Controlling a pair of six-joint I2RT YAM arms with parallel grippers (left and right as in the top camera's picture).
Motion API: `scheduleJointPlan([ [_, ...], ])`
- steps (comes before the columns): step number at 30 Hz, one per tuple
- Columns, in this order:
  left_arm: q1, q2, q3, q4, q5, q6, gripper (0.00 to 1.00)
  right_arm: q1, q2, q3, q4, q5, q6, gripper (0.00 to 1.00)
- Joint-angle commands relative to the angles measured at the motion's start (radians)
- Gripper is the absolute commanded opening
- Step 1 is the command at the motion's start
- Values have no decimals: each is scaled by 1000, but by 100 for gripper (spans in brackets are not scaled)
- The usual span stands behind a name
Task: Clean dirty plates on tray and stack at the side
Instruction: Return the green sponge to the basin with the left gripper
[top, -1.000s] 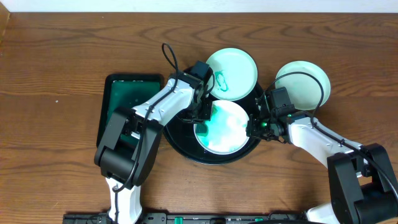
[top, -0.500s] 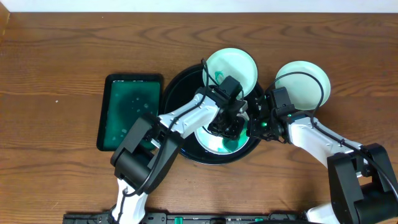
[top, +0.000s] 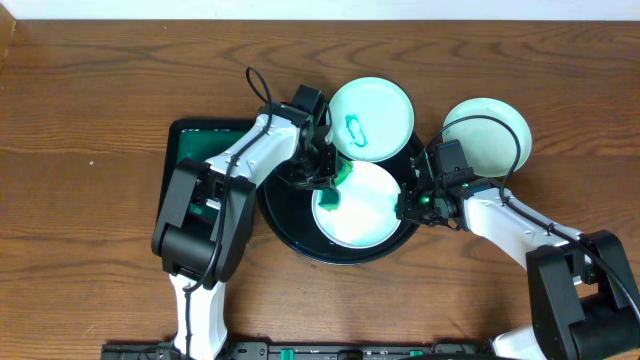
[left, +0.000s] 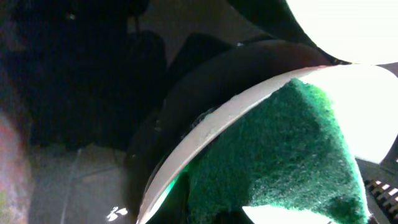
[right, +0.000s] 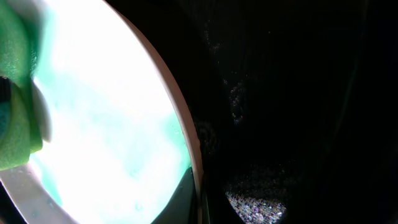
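Your L gripper (top: 326, 176) sat closed on the green sponge (left: 292, 149), pressing it onto the upper-left edge of the centre plate (top: 365, 215). That plate lay inside the black tray (top: 285, 215), right of ctr. Its surface looked pale w/ a faint mint tint. Your R gripper (top: 408, 205) was closed tight at the tray's right rim, beside the same plate. Couldn't tell whether it pinched the rim. Second plate (top: 385, 100), w/ a teal smear (top: 355, 130) on its left part, overlapped the tray's top rim. Third plate (top: 490, 140) rested on the table (top: 90, 90), near the tray's upper right. Dark green tray (top: 190, 150) lay to the left, partly under your L arm.
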Motion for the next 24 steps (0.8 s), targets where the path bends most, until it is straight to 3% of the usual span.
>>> scheduleJointPlan([
  [1, -1, 16, 57, -37, -124, 28, 7, 18, 56, -38, -20, 6, -11, 1],
  [9, -27, -200, 121, -177, -400, 27, 7, 18, 56, -38, -21, 6, -17, 1],
  [13, 7, -302, 121, -242, -605, -3, 7, 18, 56, -38, -31, 6, -19, 1],
  [24, 312, -238, 103, -266, -592, -6, 7, 18, 56, -38, -46, -1, -19, 1],
])
